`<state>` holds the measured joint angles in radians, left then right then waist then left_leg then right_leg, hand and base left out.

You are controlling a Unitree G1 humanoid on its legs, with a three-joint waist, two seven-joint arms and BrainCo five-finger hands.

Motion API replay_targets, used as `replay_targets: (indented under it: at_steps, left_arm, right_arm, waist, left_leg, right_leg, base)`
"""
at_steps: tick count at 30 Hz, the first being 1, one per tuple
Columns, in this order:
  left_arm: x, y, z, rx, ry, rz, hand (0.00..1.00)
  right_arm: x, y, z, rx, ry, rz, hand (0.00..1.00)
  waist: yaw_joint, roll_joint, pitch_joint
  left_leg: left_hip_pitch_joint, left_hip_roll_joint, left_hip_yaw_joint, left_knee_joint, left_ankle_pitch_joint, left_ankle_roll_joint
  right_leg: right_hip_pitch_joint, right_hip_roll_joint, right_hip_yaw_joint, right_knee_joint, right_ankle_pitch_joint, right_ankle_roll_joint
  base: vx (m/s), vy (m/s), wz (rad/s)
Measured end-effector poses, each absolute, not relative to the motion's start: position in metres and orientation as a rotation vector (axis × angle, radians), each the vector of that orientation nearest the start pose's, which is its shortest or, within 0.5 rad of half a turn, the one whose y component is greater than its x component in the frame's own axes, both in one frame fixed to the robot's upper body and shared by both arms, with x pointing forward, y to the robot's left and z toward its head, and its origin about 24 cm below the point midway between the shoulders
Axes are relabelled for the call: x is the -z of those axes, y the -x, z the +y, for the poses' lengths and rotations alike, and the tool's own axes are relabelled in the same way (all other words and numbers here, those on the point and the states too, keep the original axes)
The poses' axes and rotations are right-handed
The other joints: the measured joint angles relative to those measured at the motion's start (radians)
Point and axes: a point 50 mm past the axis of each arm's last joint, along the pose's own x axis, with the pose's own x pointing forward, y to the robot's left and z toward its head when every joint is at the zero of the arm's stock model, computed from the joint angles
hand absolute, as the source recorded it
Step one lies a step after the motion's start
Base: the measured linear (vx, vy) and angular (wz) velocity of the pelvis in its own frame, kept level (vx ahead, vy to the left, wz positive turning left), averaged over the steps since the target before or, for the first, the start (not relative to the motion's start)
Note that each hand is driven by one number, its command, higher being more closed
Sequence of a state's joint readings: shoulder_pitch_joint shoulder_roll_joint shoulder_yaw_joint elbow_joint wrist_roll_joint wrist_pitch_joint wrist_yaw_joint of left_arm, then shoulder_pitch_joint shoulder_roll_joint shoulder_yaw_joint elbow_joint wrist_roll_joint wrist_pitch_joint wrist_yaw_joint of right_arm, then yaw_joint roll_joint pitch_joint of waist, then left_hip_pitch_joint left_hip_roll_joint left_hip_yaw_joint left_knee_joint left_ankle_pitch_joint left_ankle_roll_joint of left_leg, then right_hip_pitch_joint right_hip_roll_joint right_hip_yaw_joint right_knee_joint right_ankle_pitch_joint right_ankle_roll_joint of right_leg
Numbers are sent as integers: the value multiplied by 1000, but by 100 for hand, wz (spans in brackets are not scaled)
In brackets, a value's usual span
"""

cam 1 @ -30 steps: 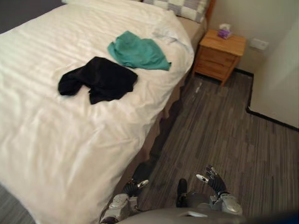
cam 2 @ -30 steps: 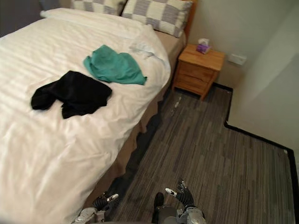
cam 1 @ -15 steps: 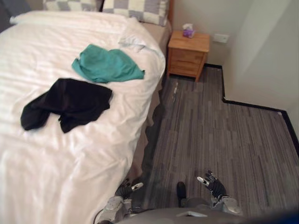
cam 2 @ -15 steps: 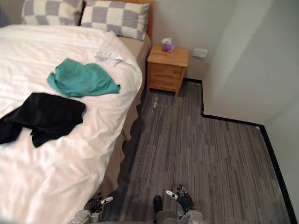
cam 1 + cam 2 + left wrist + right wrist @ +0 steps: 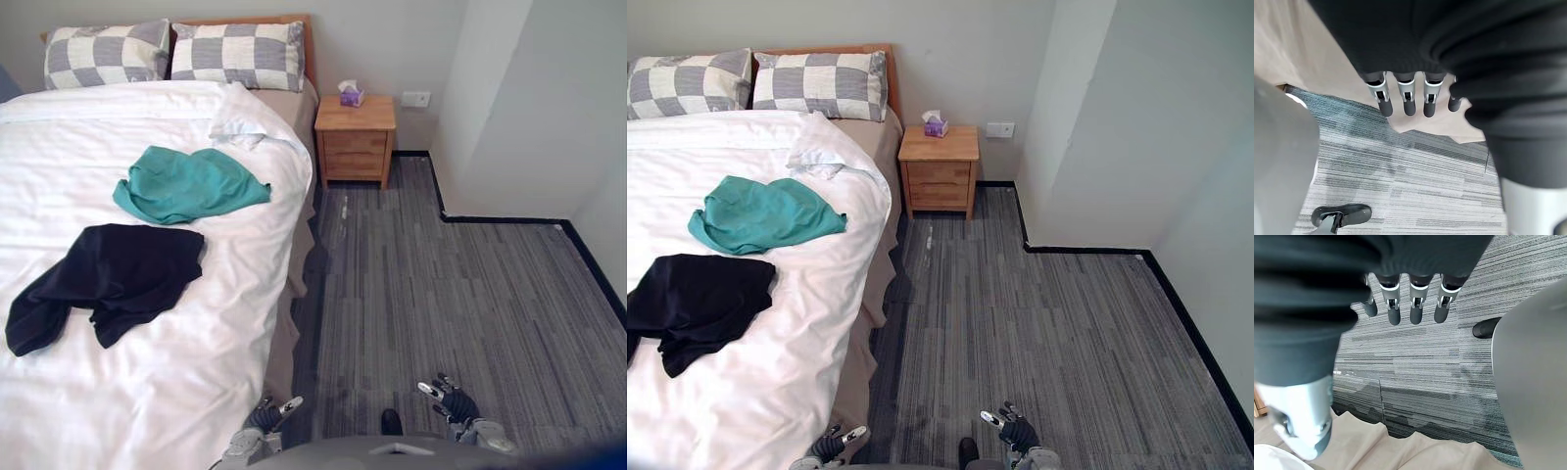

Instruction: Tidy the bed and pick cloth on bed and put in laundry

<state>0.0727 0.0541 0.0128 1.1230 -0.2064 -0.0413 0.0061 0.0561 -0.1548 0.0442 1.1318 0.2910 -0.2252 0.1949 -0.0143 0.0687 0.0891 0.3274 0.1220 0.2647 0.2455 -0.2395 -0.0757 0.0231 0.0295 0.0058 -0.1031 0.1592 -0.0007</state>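
Left eye view takes in the whole black garment point(image 5: 108, 282), crumpled, with one sleeve trailing toward 8 o'clock on the white duvet point(image 5: 147, 392) of the bed point(image 5: 302, 106). In the right eye view that sleeve runs off the edge. A teal garment point(image 5: 186, 184) lies rumpled at 1 o'clock from the black one, just apart from it. Beyond it a white fold of bedding point(image 5: 238, 125) bunches below two checked pillows point(image 5: 235, 54). At 3 o'clock of the pillows stands a wooden nightstand point(image 5: 357, 137) bearing a tissue box point(image 5: 350, 94). Low over the grey striped carpet point(image 5: 441, 294), the left hand point(image 5: 266, 419) sits at 7 o'clock and the right hand point(image 5: 451, 399) at 5 o'clock. Each wrist view shows straight fingers point(image 5: 1408, 98), slightly apart, holding nothing, the left's before the beige bed skirt point(image 5: 1312, 54).
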Motion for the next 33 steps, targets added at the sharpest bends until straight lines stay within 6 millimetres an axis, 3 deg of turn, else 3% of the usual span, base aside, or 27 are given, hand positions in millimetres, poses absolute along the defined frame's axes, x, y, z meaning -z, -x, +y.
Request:
replay_targets:
  at_steps: [6, 8, 9, 10, 11, 12, 13, 14, 16, 17, 19, 21, 23, 25, 26, 27, 28, 31, 33]
  left_arm:
    - [169, -81, 179, -218, 215, 1185, 0]
    - [168, -82, 181, -221, 228, 1181, 0]
    - [167, -83, 181, -234, 248, 1170, 0]
    - [166, -84, 182, -241, 258, 1164, 0]
    - [165, -87, 181, -235, 270, 1145, 0]
    - [164, -89, 183, -231, 264, 1126, 0]
    - [162, -93, 186, -233, 253, 1103, 0]
    - [160, -96, 188, -233, 248, 1076, 0]
    - [156, -105, 183, -221, 257, 1023, 0]
    - [154, -110, 180, -217, 265, 992, 0]
    - [152, -115, 178, -216, 272, 968, 0]
    - [151, -115, 179, -239, 300, 961, 0]
    - [151, -115, 183, -290, 317, 958, 0]
    - [151, -114, 184, -325, 331, 966, 0]
    - [152, -113, 184, -333, 332, 972, 0]
    - [153, -111, 182, -350, 338, 988, 0]
    - [153, -112, 185, -368, 334, 996, 0]
    - [154, -107, 187, -419, 347, 1029, 0]
    - [157, -101, 187, -434, 339, 1083, 0]
  right_arm:
    - [155, -101, -200, 118, -249, 913, 0]
    - [154, -103, -200, 121, -256, 900, 0]
    - [151, -107, -201, 124, -258, 878, 0]
    - [150, -106, -201, 123, -259, 867, 0]
    - [148, -109, -200, 113, -259, 842, 0]
    - [147, -108, -199, 106, -260, 834, 0]
    - [147, -109, -194, 98, -271, 823, 0]
    - [146, -111, -194, 108, -275, 811, 0]
    - [146, -110, -196, 132, -278, 811, 0]
    - [146, -109, -196, 135, -280, 814, 0]
    - [146, -112, -194, 133, -289, 807, 0]
    - [146, -112, -190, 137, -305, 794, 0]
    - [145, -104, -187, 145, -303, 777, 0]
    - [143, -102, -188, 150, -288, 745, 0]
    - [142, -101, -188, 144, -276, 742, 0]
    - [142, -99, -188, 135, -250, 743, 0]
    - [143, -99, -183, 112, -230, 761, 0]
    - [145, -97, -175, 27, -158, 792, 0]
    - [146, -95, -177, 43, -157, 801, 0]
  waist:
    - [4, -6, -5]
    - [5, -6, -3]
    - [5, 8, 4]
    - [5, 12, 11]
    - [6, 24, 23]
    - [7, 16, 24]
    - [12, -6, 31]
    - [13, -2, 40]
    - [15, -5, 49]
    - [33, -8, 53]
    - [41, -14, 59]
    - [37, -28, 67]
    - [32, -42, 72]
    - [26, -40, 72]
    - [24, -38, 70]
    - [22, -25, 63]
    - [23, -39, 55]
    - [65, -56, 40]
    - [60, -57, 33]
  left_leg:
    - [-51, 37, 17, 65, 0, 0]
    - [-105, 70, 36, 183, 0, 0]
    - [-151, 107, 35, 301, 4, 6]
    - [-198, 133, 24, 398, 28, 46]
    - [-261, 165, 12, 548, 127, 102]
    - [-304, 181, -5, 637, 248, 100]
    - [-346, 184, -33, 720, 330, 80]
    - [-408, 174, -63, 816, 185, 60]
    - [-493, 125, -84, 841, 66, 53]
    - [-528, 101, -80, 800, 16, 59]
    - [-562, 66, -76, 660, -23, 50]
    - [-561, 47, -41, 461, -24, 46]
    - [-555, 34, 56, 218, 19, 45]
    - [-553, 42, 190, 97, 90, 51]
    - [-551, 48, 243, 72, 108, 61]
    - [-536, 65, 346, 30, 154, 99]
    - [-518, 38, 379, 44, 157, 176]
    - [-466, -24, 389, 41, 70, 193]
    - [-415, -57, 381, 19, 38, 196]
  right_leg:
    - [-25, -13, -146, 3, -31, -15]
    - [-39, 4, -161, 24, -52, -36]
    - [-51, 25, -168, 59, -75, -54]
    - [-54, 34, -190, 92, -89, -64]
    - [-52, 43, -201, 127, -119, -82]
    - [-42, 41, -197, 139, -140, -87]
    - [-22, 40, -160, 143, -152, -101]
    - [-7, 42, -126, 157, -175, -111]
    - [17, 39, -68, 161, -191, -117]
    - [38, 36, -27, 154, -194, -119]
    - [68, 35, 31, 144, -205, -112]
    - [92, 25, 81, 143, -229, -102]
    - [115, -13, 117, 142, -277, -75]
    - [133, -50, 113, 139, -316, -42]
    - [141, -59, 102, 141, -329, -31]
    - [163, -74, 74, 147, -351, 0]
    - [183, -113, 41, 163, -378, 27]
    - [193, -162, -62, 252, -355, 43]
    - [149, -187, -72, 425, -352, 45]
  base:
    - [25, 37, 4]
    - [92, -47, -39]
    - [132, -63, -55]
    - [193, -91, -75]
    - [201, -91, -77]
    - [238, -64, -81]
    - [260, -64, -80]
    - [254, -63, -68]
    - [252, -67, -83]
    - [270, -19, -102]
    - [279, 57, -109]
    - [272, 108, -86]
    - [375, 172, -47]
    - [362, 149, -4]
    - [515, 202, 32]
    - [675, 285, 49]
    - [599, 264, 42]
    - [568, 266, 11]
    - [480, 260, 15]
